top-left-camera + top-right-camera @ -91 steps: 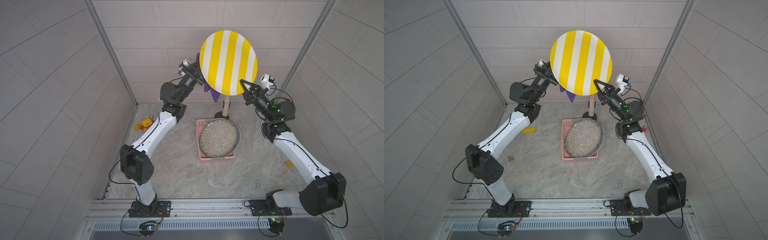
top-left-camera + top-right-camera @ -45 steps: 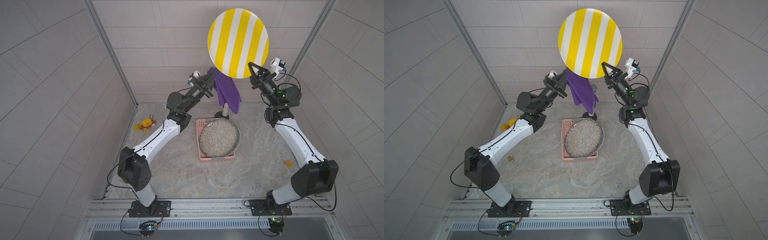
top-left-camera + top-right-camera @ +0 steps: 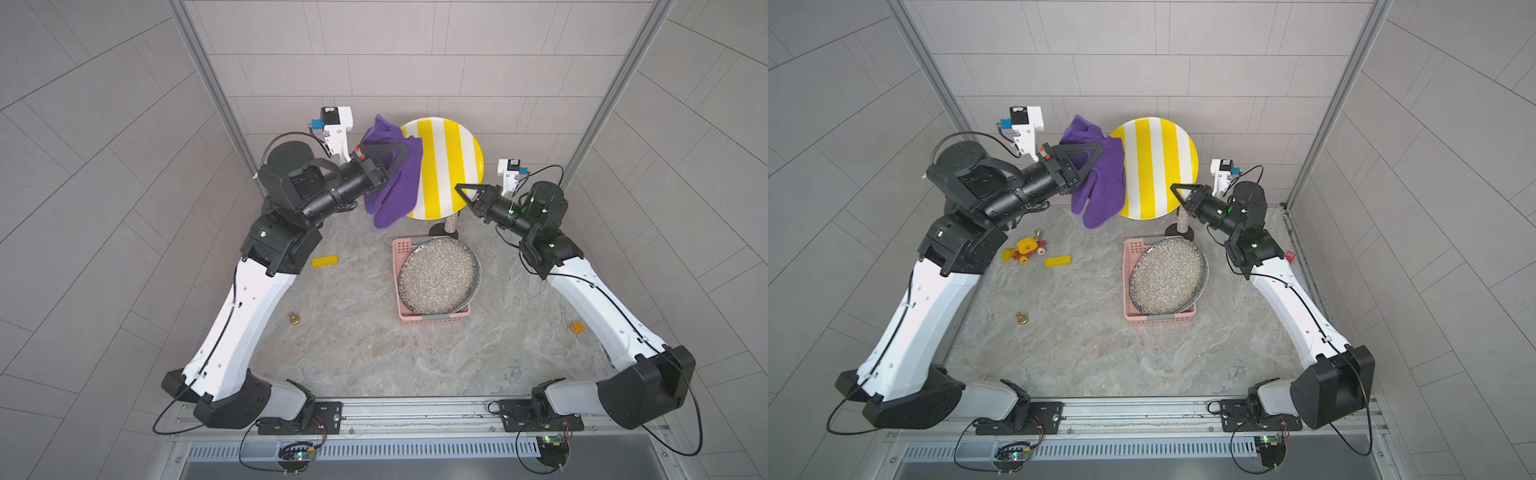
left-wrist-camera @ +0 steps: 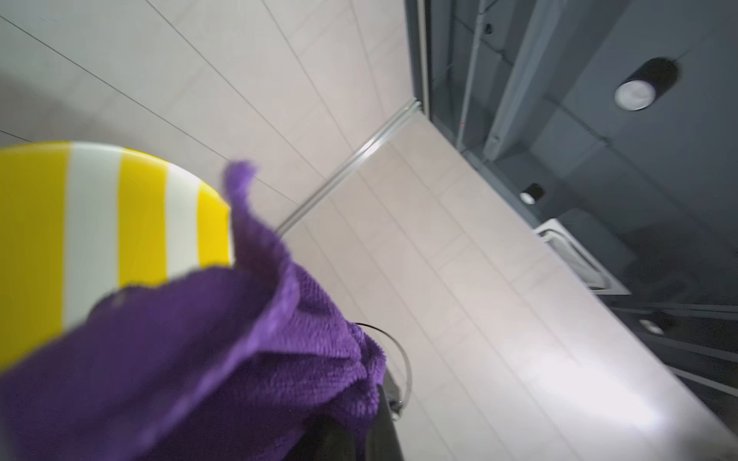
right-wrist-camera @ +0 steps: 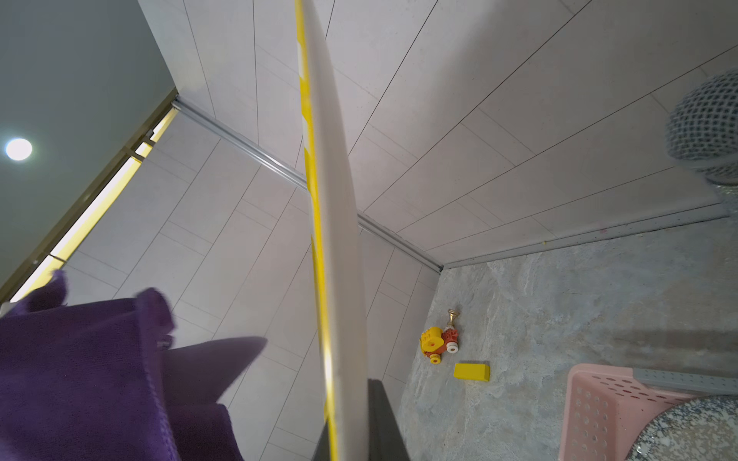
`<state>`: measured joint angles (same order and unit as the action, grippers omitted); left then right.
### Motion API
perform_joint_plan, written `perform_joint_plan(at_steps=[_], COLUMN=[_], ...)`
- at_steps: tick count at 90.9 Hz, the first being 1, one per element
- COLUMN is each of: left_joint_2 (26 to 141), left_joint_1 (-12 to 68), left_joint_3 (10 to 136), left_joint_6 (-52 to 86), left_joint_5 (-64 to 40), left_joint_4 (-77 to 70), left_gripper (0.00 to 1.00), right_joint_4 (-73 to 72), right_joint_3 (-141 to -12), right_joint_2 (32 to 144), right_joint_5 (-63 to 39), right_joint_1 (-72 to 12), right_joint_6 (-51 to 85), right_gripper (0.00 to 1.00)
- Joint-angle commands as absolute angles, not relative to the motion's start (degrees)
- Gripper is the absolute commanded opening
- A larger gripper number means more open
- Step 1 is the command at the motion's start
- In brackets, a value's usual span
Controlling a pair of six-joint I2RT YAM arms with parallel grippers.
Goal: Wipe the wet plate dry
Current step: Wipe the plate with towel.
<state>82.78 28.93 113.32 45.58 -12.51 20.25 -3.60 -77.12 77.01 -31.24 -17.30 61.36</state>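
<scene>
Pinches striped plate [image 3: 451, 166] by its rim in right gripper [image 3: 459, 188], upright, aloft beyond pink basket [image 3: 432, 319]. Clamps purple cloth [image 3: 395, 191] in left gripper [image 3: 405, 151], hanging just beside plate's yellow-and-white face; contact unclear.

The cloth [image 3: 395, 183] covers the left edge of the raised plate [image 3: 451, 166], beyond the basket [image 3: 404, 248] holding a dish [image 3: 436, 276] on the bench [image 3: 374, 357], a block [image 3: 324, 261] lying farther left.
</scene>
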Motion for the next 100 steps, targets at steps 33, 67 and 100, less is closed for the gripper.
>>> perform_joint_plan(at_steps=[33, 67, 100], left_joint_2=[91.8, 94.8, 91.7], left_joint_1=[30.8, 20.7, 25.9], left_joint_3=[108.7, 110.3, 104.3], left_joint_6=[34.2, 41.0, 34.8], left_joint_5=[-6.8, -19.7, -21.9], left_joint_4=[36.4, 28.2, 31.6], left_gripper=[0.0, 0.0, 0.0], right_joint_4=[-6.1, 10.2, -1.6], right_joint_3=[-82.6, -79.4, -84.5], right_joint_2=[76.5, 72.6, 73.6], right_joint_5=[-30.6, -38.1, -35.6], right_joint_1=[-23.4, -29.6, -18.2], right_joint_6=[57.8, 43.9, 53.7], right_gripper=[0.0, 0.0, 0.0])
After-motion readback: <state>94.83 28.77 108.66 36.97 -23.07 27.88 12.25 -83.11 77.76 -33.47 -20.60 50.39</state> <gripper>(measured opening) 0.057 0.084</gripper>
